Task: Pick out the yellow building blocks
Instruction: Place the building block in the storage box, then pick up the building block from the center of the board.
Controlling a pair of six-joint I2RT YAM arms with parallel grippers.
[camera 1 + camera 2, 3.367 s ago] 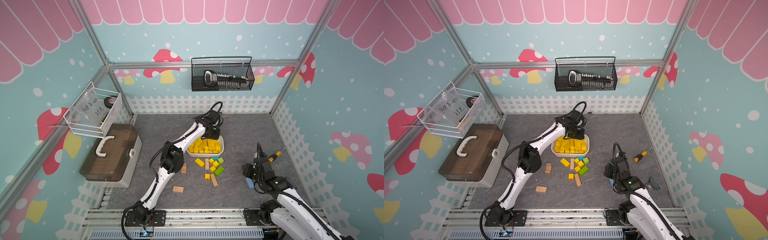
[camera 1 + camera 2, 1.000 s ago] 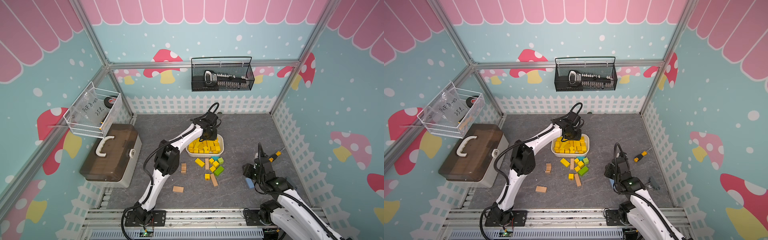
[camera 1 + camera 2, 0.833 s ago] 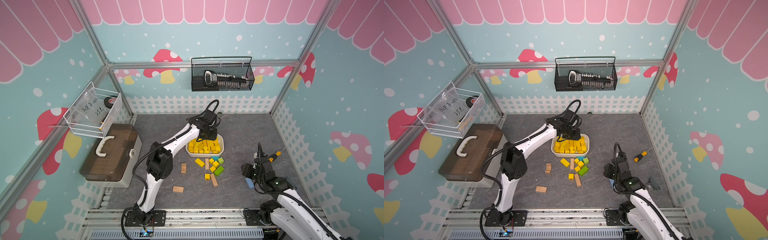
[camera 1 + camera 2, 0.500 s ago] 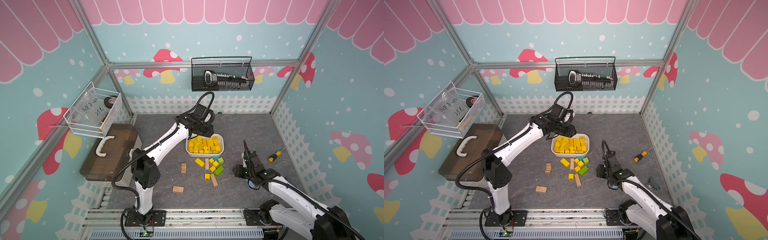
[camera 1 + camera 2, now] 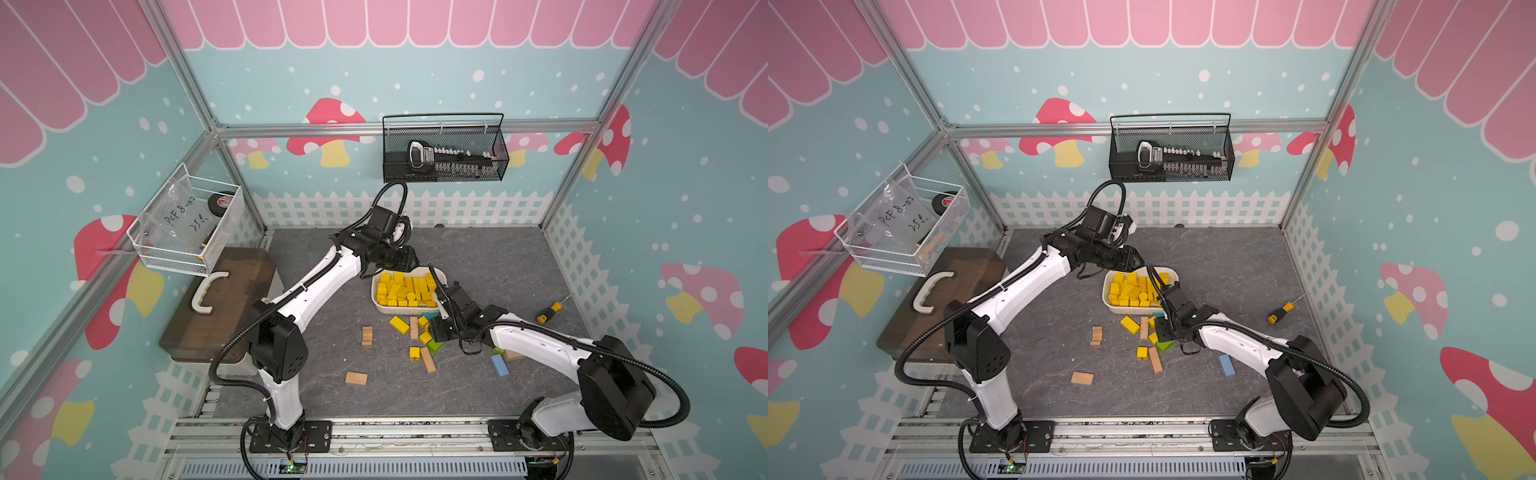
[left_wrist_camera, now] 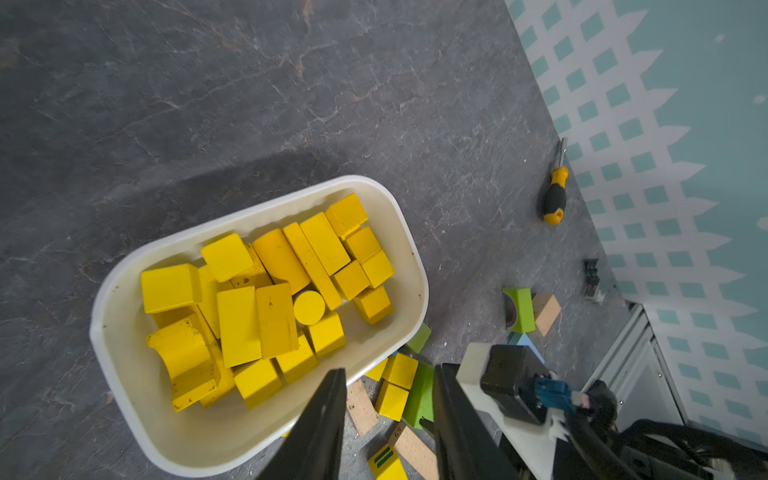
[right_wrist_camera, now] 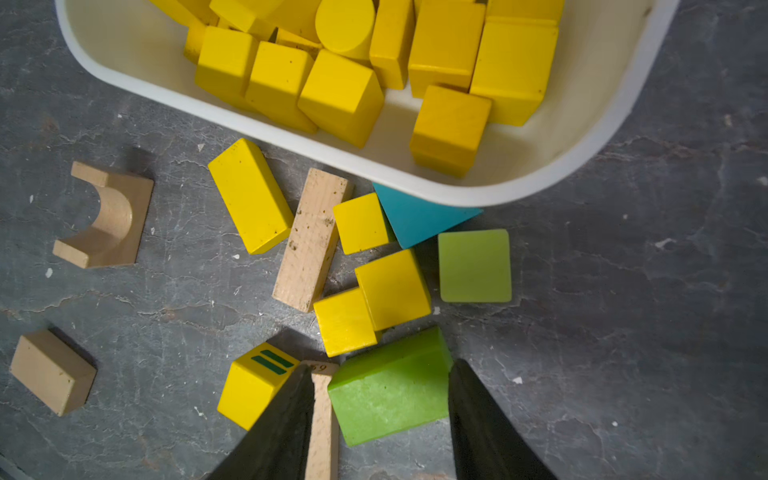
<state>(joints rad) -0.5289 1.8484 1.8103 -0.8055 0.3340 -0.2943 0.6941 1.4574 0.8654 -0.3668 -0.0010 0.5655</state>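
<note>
Many yellow building blocks point(image 5: 405, 289) point(image 5: 1133, 291) point(image 6: 266, 299) point(image 7: 374, 62) fill a white tray point(image 5: 376, 299) point(image 6: 124, 257). Loose ones lie on the floor in front of it: a bar point(image 7: 249, 195) point(image 5: 399, 325), three plain cubes point(image 7: 361, 222) point(image 7: 392, 289) point(image 7: 345, 322), and a green-striped cube point(image 7: 253, 384) point(image 5: 414, 353). My left gripper point(image 5: 409, 259) point(image 6: 390, 370) hangs open and empty above the middle of the tray. My right gripper point(image 5: 440, 328) point(image 7: 380, 365) is open low over the loose pile. Its jaws straddle a green block point(image 7: 390, 386) and the end of a tan bar.
Among the loose yellow ones lie a tan bar point(image 7: 311, 241), a teal wedge point(image 7: 415, 220) and a light green square point(image 7: 473, 266). Tan blocks point(image 5: 366, 336) point(image 5: 356, 378), a blue block point(image 5: 498, 365) and a screwdriver point(image 5: 548, 309) lie around. A brown toolbox point(image 5: 220, 299) stands left.
My left gripper has lifted off the tray and drawn back to the left. My right arm has swung from the front right in to the loose blocks beside the tray.
</note>
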